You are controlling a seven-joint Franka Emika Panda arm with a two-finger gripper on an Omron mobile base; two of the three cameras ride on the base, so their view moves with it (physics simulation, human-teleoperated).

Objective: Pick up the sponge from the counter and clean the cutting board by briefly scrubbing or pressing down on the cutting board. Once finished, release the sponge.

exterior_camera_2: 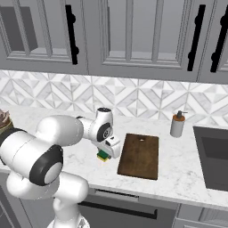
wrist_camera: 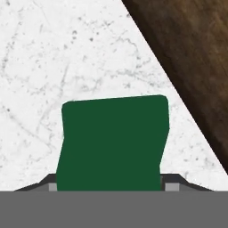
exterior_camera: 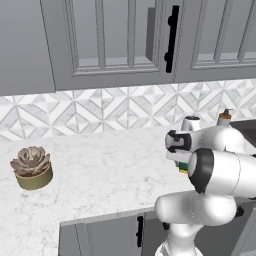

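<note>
About midway between the front and back edges of the counter [exterior_camera_2: 187,178], just left of the cutting board [exterior_camera_2: 139,156], the gripper [exterior_camera_2: 106,153] is bent low over the sponge [exterior_camera_2: 103,156], and in the hand view the green top sits between the two finger tips with the jaws drawn in against its sides, so they look clamped on it. Gripping by the sides probably leaves the underside free to press on the wood, and I judge the short carry sideways onto the board has not begun. Well apart, a succulent pot [exterior_camera: 32,169] toward the counter's left end and a soap dispenser [exterior_camera_2: 177,124] near the back edge are clear of that path.
</note>
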